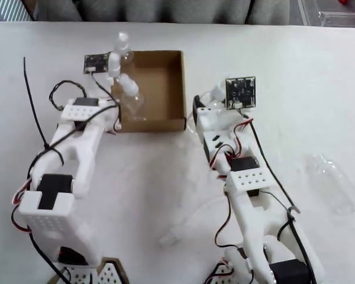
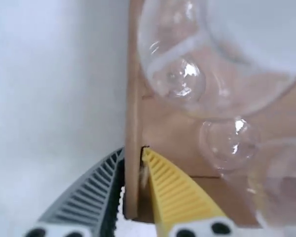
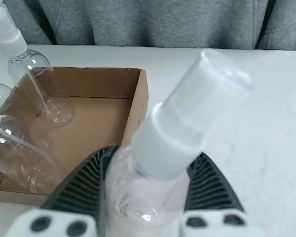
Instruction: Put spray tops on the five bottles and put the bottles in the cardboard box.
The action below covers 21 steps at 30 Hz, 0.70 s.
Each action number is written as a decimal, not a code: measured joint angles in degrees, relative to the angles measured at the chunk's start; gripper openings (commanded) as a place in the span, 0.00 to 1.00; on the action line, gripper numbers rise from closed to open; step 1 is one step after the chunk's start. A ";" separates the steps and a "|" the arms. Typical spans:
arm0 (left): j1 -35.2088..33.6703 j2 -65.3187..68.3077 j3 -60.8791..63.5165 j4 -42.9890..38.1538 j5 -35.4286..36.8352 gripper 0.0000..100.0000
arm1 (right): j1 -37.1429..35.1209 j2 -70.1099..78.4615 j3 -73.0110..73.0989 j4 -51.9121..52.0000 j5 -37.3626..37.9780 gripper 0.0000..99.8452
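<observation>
- The cardboard box (image 1: 160, 77) is sitting open-topped on the white table (image 1: 284, 59), with one arm's gripper at each of its two side walls.
- The left gripper (image 2: 133, 157) is clamping the box wall (image 2: 133, 98) on its own side. Its fingers are pinched narrow on the cardboard edge, the grey finger (image 2: 89, 197) pressing the outer face and the yellow finger (image 2: 172, 192) the inner face.
- Three bottles (image 1: 129, 94) are standing inside the box, crowded against that clamped wall, each wearing a white spray top (image 1: 123, 41). Their clear round bases (image 2: 180, 79) are showing just beside the yellow finger.
- The right gripper (image 3: 155, 153) is hanging just outside the opposite wall of the box, near the corner closest to the arms. Its black fingers (image 3: 84, 182) are closing on the clear body of a fourth bottle (image 3: 138, 207) and holding it off the table.
- The fourth bottle is carrying a fitted sprayer (image 3: 187, 118), which is rising clear above the fingertips. From overhead, this bottle is appearing close beside the box but outside it.
- A fifth bottle (image 1: 337, 183) is lying on its side on the table, well apart from the box, beyond the right arm. I cannot tell whether it is wearing a top.
</observation>
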 measured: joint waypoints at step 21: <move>0.53 0.26 -1.49 1.93 0.09 0.04 | -0.09 0.00 0.97 0.00 0.00 0.02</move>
